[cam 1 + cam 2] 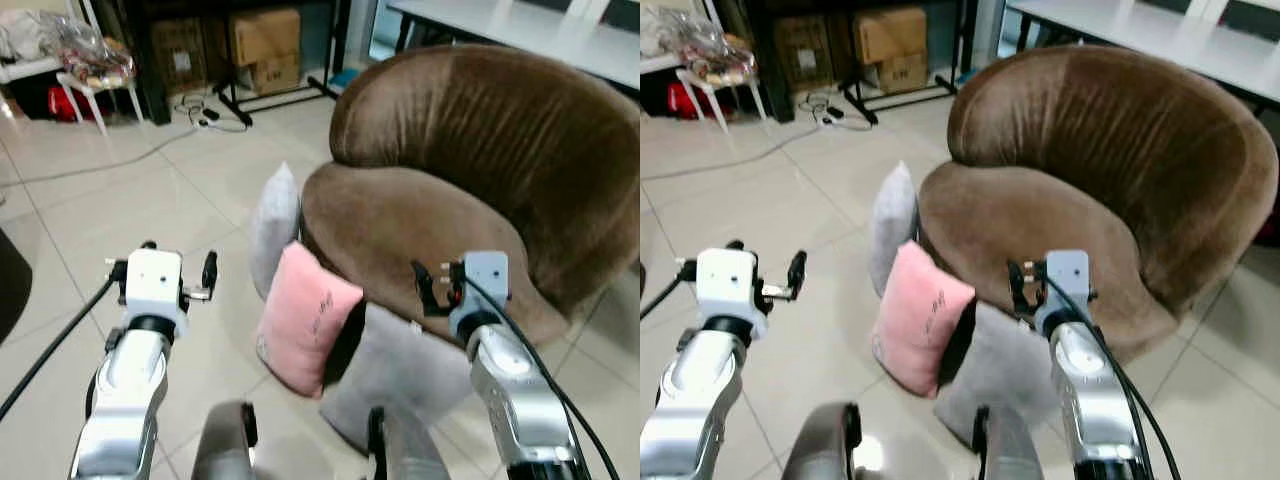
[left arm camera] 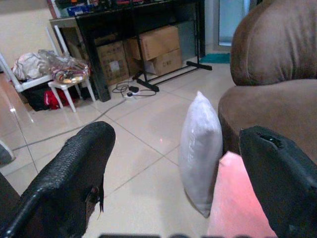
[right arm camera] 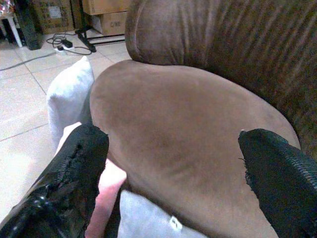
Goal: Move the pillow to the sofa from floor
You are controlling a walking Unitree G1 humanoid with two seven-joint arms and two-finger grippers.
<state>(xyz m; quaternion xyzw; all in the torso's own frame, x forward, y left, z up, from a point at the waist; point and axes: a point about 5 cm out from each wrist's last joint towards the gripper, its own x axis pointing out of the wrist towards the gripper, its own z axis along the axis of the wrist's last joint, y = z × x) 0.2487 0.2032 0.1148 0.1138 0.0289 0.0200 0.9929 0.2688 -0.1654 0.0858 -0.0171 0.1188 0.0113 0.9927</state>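
Pink pillow [image 1: 303, 318] upright on edge; leaning against sofa [image 1: 420, 230]

Three pillows stand on the tiled floor against the front of a round brown sofa [image 1: 470, 190] with a wide seat and a curved back. A pink pillow [image 1: 303, 318] leans upright on one edge, tilted toward the seat's base, with a small dark mark on its face. A pale grey pillow [image 1: 274, 225] stands upright just behind it, and a second grey pillow [image 1: 400, 375] leans on the sofa's base beside it.
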